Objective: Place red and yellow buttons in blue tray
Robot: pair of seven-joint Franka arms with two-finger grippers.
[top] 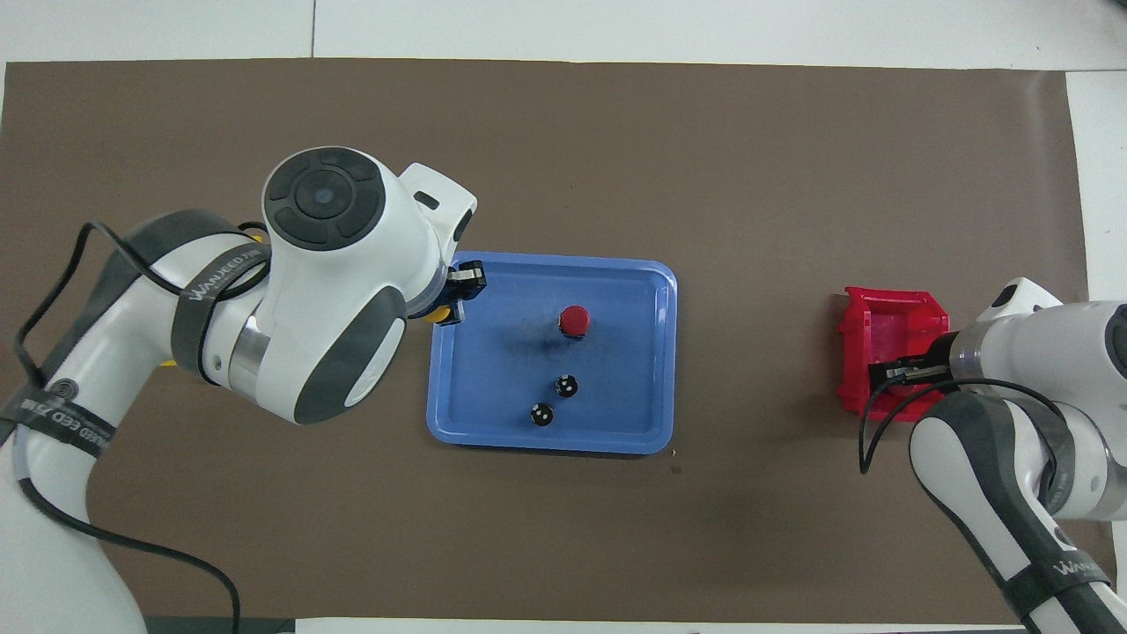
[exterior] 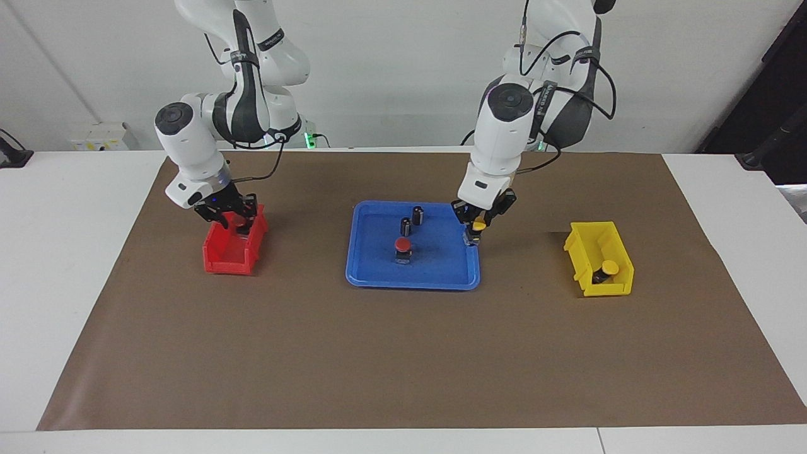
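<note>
The blue tray (exterior: 413, 279) (top: 550, 440) lies mid-table. One red button (exterior: 402, 245) (top: 574, 320) stands in it. My left gripper (exterior: 477, 228) (top: 451, 299) is shut on a yellow button (exterior: 480, 224) and holds it just above the tray's edge toward the left arm's end. A second yellow button (exterior: 608, 268) lies in the yellow bin (exterior: 583, 249). My right gripper (exterior: 231, 218) (top: 896, 374) is part open just above the red bin (exterior: 230, 257) (top: 889, 321).
Two dark capless cylinders (exterior: 406, 226) (exterior: 418, 214) stand in the tray nearer to the robots than the red button; they also show in the overhead view (top: 566, 385) (top: 541, 414). Brown paper (exterior: 403, 353) covers the table. My left arm hides the yellow bin in the overhead view.
</note>
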